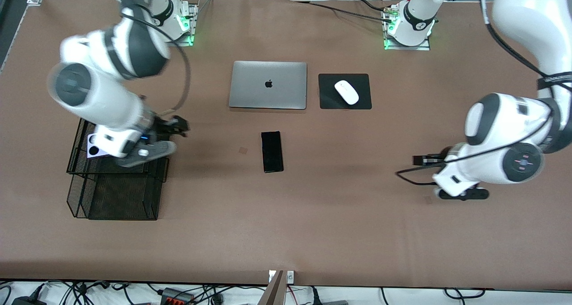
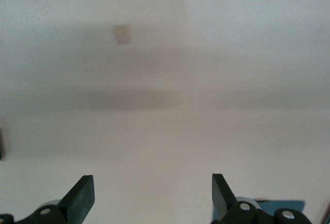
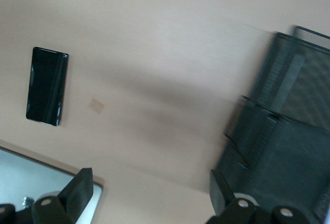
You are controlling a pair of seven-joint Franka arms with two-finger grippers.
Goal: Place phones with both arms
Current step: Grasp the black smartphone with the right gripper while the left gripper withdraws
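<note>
Right end effector up in the air over the table edge of the black mesh rack, fingers spread wide, holding nothing, touching nothing. Long black phone flat on the table, well apart from it, toward the middle, nearer the front camera than the laptop. Lavender phone on the rack's upper tier, mostly hidden under the right arm, just beside the end effector. Left end effector over bare table at the left arm's end, fingers wide apart, empty, well apart from the black phone. Mouse on a black pad beside the laptop. Third phone not visible.
</note>
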